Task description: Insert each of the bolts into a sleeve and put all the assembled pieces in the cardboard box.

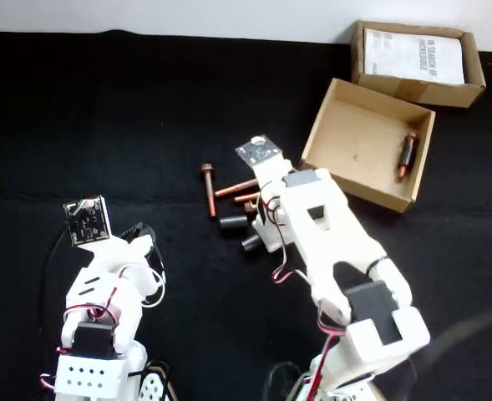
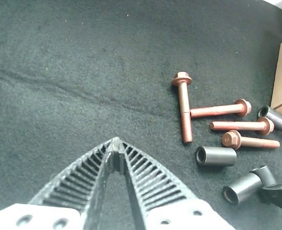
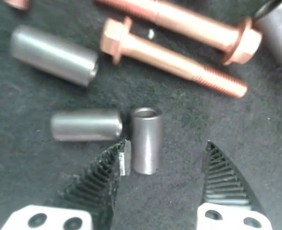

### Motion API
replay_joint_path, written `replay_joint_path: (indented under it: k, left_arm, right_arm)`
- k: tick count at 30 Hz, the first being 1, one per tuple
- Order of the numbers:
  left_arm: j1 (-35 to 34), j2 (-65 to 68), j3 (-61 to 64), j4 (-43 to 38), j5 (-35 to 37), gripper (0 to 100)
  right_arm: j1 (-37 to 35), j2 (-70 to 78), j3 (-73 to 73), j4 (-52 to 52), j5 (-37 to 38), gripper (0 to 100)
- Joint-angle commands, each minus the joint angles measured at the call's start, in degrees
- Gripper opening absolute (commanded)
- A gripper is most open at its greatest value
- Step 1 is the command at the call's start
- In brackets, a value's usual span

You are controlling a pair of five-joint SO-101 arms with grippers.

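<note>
Some bolts [image 1: 235, 189] hide under arm [image 1: 312, 217]; right gripper [image 3: 166, 147] gapes around sleeve [image 3: 145, 139], left gripper [image 2: 116, 141] clenched.

(a) black felt cloth [image 1: 103, 109]: covers the table and lies directly beneath the left claw [image 2: 116, 143] and the right claw [image 3: 164, 148]; a faint crease runs across it ahead of the left claw. (b) shallow carton [image 1: 446, 93]: well beyond the right claw and off to its right, at the cloth's far edge. (c) printed sheet [image 1: 413, 55]: lies flat inside the shallow carton. (d) pale strip [image 1: 187, 15]: borders the cloth beyond both claws.
</note>
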Motion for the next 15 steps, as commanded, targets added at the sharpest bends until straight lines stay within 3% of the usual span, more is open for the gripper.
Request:
replay_joint_path:
  k: [1, 5, 10, 15]
  left_arm:
    - [-0.2, -1.9, 1.0, -0.1, -0.3, 2]
    - [-0.2, -1.9, 1.0, -0.1, -0.3, 2]
    - [-0.2, -1.9, 1.0, -0.1, -0.3, 2]
    - [-0.2, -1.9, 1.0, -0.1, -0.3, 2]
  right_arm:
    - [-0.7, 2.2, -1.4, -2.2, -4.4, 22.4]
    - [-2.2, 6.9, -1.7, -2.8, -7.5, 21.1]
    - [-2.2, 7.7, -3.6, -2.6, -7.6, 1.3]
    - [-1.5, 7.7, -3.8, 0.0, -7.4, 0.6]
